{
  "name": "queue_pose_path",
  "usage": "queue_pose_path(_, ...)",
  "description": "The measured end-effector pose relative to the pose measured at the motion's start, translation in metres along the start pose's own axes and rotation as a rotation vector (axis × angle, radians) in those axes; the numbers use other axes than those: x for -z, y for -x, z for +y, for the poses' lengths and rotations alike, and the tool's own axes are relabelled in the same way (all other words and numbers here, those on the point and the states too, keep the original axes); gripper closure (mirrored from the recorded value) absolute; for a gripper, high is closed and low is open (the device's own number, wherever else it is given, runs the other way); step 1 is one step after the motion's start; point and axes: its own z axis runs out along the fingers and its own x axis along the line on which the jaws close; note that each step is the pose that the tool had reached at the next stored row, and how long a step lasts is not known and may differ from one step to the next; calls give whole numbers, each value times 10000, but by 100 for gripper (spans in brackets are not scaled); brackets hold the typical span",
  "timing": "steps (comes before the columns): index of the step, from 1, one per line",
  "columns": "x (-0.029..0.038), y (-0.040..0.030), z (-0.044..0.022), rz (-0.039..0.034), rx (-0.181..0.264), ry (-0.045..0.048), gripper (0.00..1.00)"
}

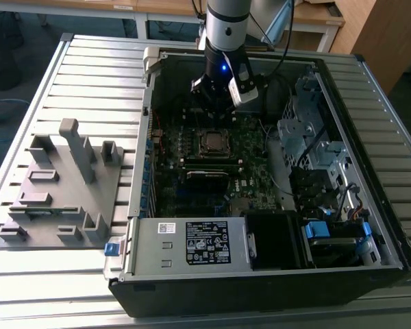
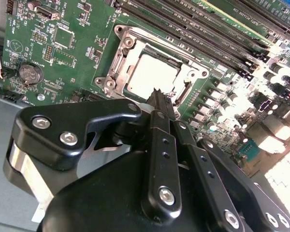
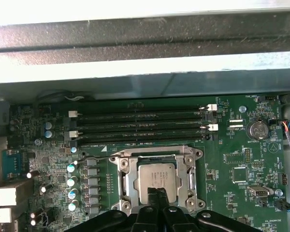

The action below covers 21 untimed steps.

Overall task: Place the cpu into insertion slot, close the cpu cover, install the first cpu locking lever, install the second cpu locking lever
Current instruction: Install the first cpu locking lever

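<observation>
The insertion slot (image 1: 214, 142) sits mid-board inside the open computer case. A silvery cpu (image 3: 156, 180) lies in it, also seen in the second wrist view (image 2: 152, 75). The cpu cover (image 3: 187, 178) lies flat around the cpu as a metal frame. A thin wire locking lever (image 3: 94, 158) runs beside the slot's corner. My gripper (image 1: 218, 110) hangs just above the slot's edge, on the side farther from the power supply. Its black fingers are shut together with nothing visible between them, and in both wrist views the tips (image 2: 157, 93) (image 3: 157, 194) overlap the cpu's edge.
Long black memory slots (image 3: 140, 123) run beside the socket, and a coin battery (image 3: 256, 129) sits near it. A power supply (image 1: 192, 243) and drive cage (image 1: 308, 130) fill the case's near and right sides. A grey fixture (image 1: 61, 185) lies at the exterior view's left.
</observation>
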Motion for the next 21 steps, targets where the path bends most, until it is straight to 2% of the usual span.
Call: queue_pose_path(21,28,0,1,0,1,0,90)
